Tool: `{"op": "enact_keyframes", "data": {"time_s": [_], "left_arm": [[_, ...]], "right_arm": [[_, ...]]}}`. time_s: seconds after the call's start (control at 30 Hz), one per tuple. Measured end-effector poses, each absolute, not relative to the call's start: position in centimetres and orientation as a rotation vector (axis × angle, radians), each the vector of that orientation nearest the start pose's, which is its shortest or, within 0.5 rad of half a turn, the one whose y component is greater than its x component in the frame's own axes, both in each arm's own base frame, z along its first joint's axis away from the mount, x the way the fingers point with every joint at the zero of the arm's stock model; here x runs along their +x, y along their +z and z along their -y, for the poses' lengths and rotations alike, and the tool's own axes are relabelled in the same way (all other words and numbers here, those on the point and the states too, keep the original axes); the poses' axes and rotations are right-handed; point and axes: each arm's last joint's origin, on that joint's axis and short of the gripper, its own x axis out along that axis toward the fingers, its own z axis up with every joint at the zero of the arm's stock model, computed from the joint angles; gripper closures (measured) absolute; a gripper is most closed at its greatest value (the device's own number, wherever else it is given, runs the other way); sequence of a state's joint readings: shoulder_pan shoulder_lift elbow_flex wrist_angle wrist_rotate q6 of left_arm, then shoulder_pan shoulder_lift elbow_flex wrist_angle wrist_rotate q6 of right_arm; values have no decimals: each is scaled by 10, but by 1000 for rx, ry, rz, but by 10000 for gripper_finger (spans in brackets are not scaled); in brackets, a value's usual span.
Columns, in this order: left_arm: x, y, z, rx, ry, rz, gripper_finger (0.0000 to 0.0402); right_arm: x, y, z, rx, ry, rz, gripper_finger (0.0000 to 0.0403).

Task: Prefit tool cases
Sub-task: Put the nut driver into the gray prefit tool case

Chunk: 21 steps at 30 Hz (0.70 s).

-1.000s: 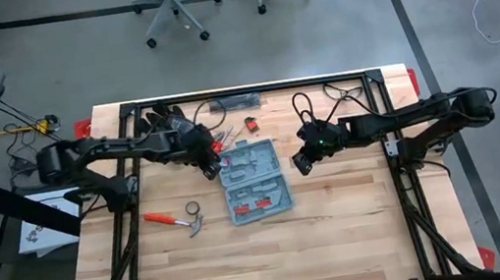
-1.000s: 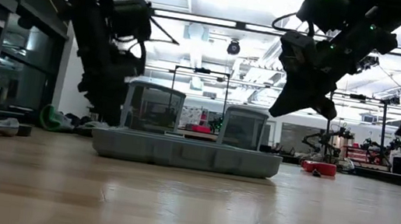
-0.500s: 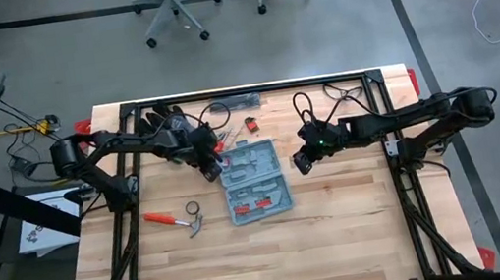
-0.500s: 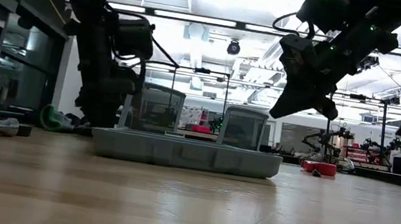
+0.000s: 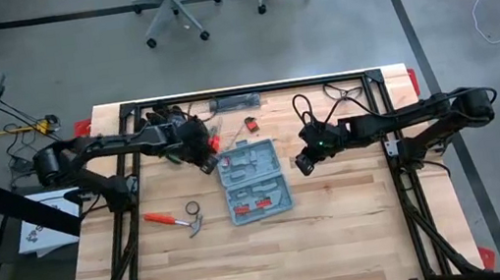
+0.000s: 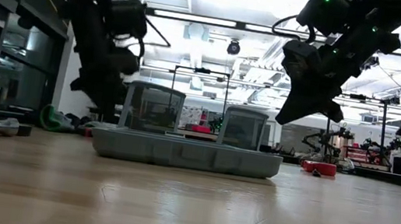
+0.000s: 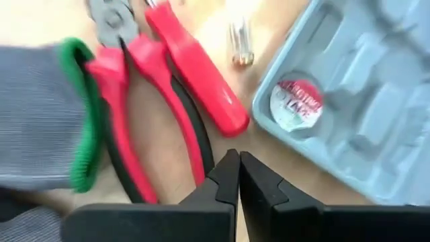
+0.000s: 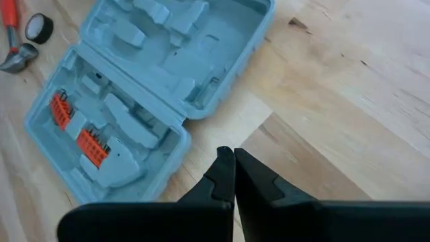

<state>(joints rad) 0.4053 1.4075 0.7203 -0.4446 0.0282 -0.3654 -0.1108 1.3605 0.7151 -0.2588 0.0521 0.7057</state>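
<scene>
Bright overhead light, soft shadows; left wrist view blurred.

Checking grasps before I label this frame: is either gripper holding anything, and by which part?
Nothing is held. The left gripper is shut empty near the pliers; the right gripper is shut empty beside the tool case.

Two dark jointed arms w/ black cables, right arm point(image 5: 396, 120) w/ green LED.

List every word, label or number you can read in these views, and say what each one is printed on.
None can be read in full.
Round white label in a recess of the open tool case: red lettering, too blurred to quote.
Red-handled pliers and red screwdriver beside the case: no visible marking.
Orange bit strips in the case: no readable text.
</scene>
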Motion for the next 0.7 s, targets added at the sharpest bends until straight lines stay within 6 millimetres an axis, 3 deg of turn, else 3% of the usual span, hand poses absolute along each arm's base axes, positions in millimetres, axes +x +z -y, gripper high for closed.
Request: {"op": "enact_keyframes", "data": {"time_s": [0.13, 0.27, 0.43, 0.7], "left_arm": [[222, 185, -97, -579, 558, -941, 402], [227, 186, -108, -635, 603, -838, 400], [235, 168, -125, -757, 604, -811, 374], [237, 137, -141, -859, 602, -903, 282]], "right_arm": [[255, 186, 30, 663, -456, -818, 403], [255, 186, 31, 652, -452, -819, 403], [255, 186, 32, 654, -457, -817, 403], [255, 186, 32, 660, -460, -816, 403]]}}
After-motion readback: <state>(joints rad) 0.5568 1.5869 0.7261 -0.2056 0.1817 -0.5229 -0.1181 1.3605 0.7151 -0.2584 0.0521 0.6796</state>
